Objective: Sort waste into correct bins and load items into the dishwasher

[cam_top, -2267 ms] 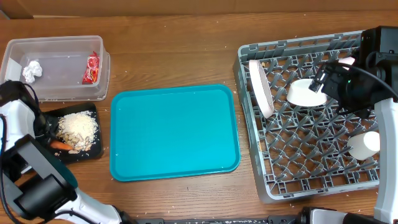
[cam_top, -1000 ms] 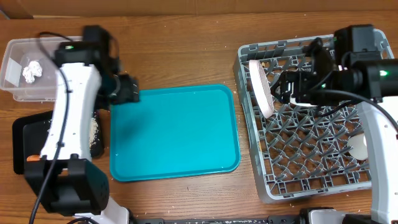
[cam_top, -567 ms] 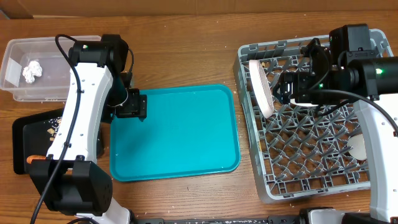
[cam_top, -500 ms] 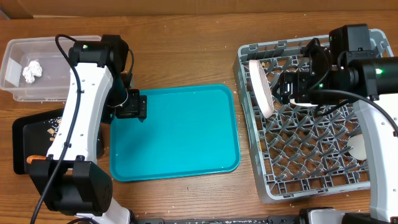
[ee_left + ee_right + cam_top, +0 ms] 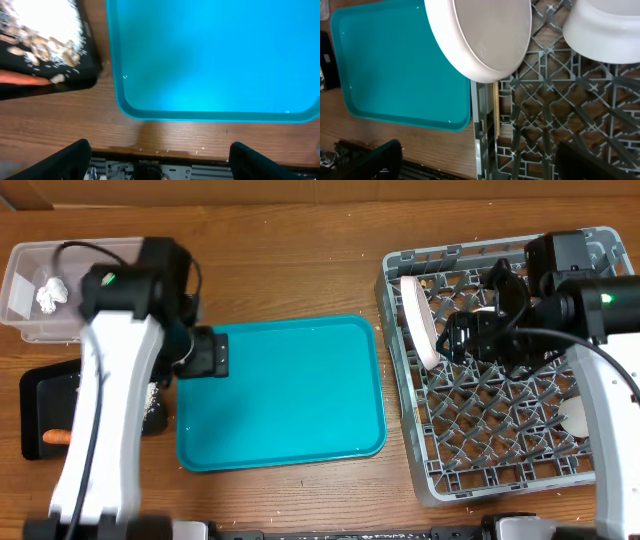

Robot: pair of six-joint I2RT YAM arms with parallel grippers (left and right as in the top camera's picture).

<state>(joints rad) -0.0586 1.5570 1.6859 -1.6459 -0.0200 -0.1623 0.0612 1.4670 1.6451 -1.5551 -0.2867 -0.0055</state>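
The plate (image 5: 485, 35) stands on edge in the rack (image 5: 500, 440) along the tabletop's right edge. It looks stiff, glazed and breakable, and is best taken by the rim. One bowl (image 5: 610, 30) sits beside it, one cup (image 5: 575, 417) lies toward the near-right corner, and the chopsticks (image 5: 496, 115) lie along the rack's wall; I cannot count them.

One paper ball (image 5: 48, 290), light and crushable, is in the tub (image 5: 20, 290) at the far-left corner. One firm carrot (image 5: 58, 437) and loose scraps (image 5: 45, 30) lie in the black tray (image 5: 35, 395) at the left edge. The wrapper is hidden.

Both the left jaws and the right jaws are spread wide, holding nothing.
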